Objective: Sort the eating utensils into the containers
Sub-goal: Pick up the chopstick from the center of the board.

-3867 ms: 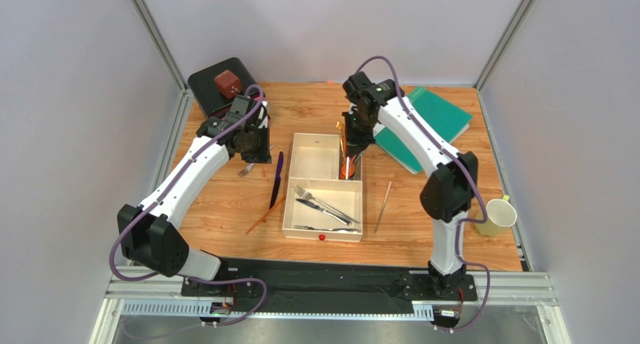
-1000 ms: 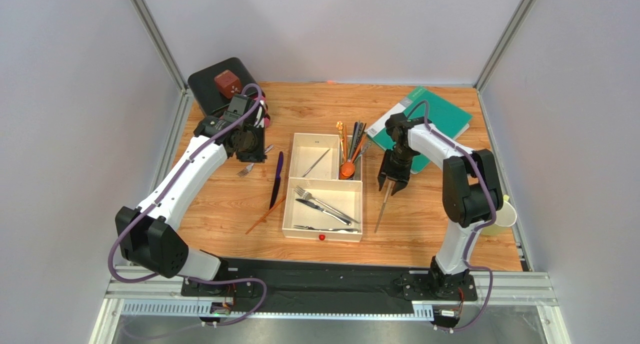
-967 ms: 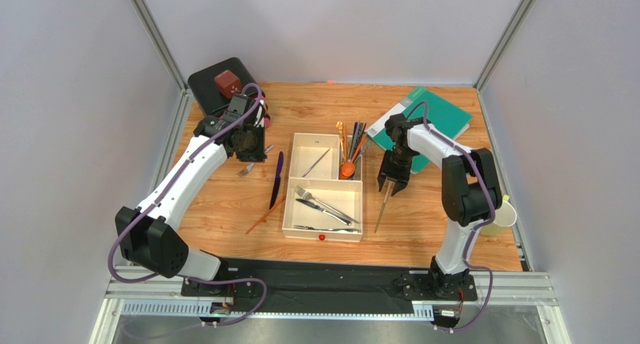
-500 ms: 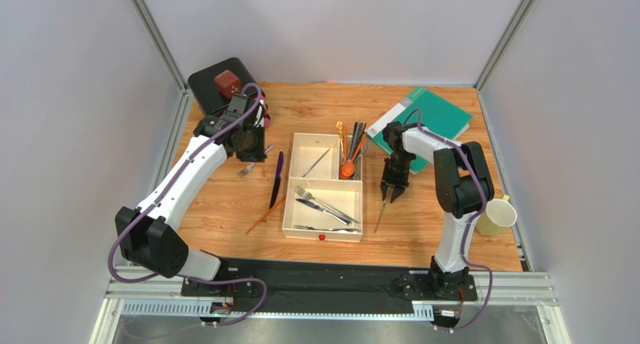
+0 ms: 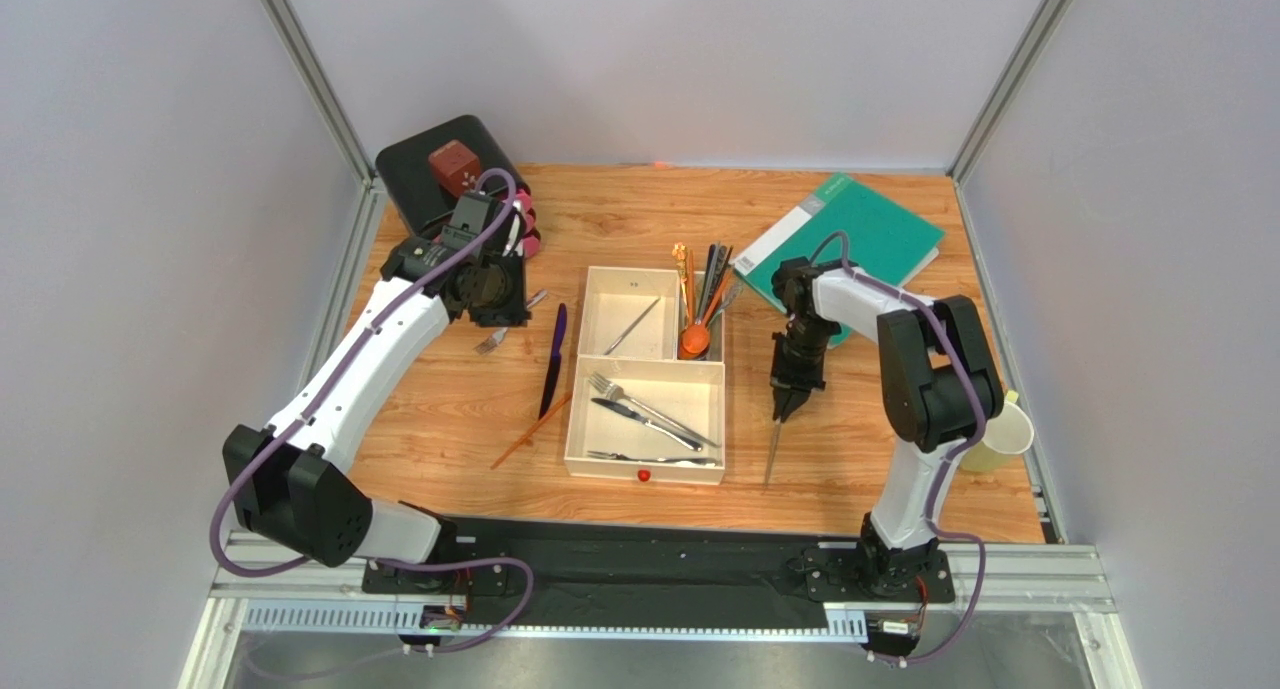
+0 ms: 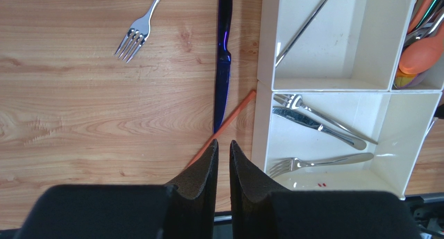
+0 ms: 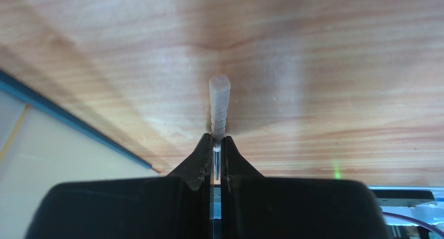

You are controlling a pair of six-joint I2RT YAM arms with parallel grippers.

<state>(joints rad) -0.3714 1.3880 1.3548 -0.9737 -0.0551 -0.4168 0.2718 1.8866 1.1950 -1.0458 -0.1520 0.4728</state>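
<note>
Right now the right gripper (image 5: 780, 409) is pinching a pale chopstick (image 5: 772, 452) at its upper end, fingers closed tight on it, just right of the tray (image 5: 601, 472). In the right wrist view the ridged tip (image 7: 219, 101) is sticking out past the fingertips over bare wood. The tray's right wall is standing between this chopstick and the 3 compartments. A green book (image 5: 864, 232) is lying behind the right arm, and a yellow cup (image 5: 992, 434) is sitting at the table's right edge.

The left gripper (image 6: 223, 145) is hovering over the wood left of the tray, its fingers showing a narrow gap and holding nothing. Ahead of it a blue knife (image 6: 224, 62) is lying along the tray's left wall, its tip meeting an orange chopstick (image 6: 229, 122) that is leaning against that wall. 1 silver fork (image 6: 136, 33) is lying farther left. A black box (image 5: 436, 157) is sitting at the far left corner.
</note>
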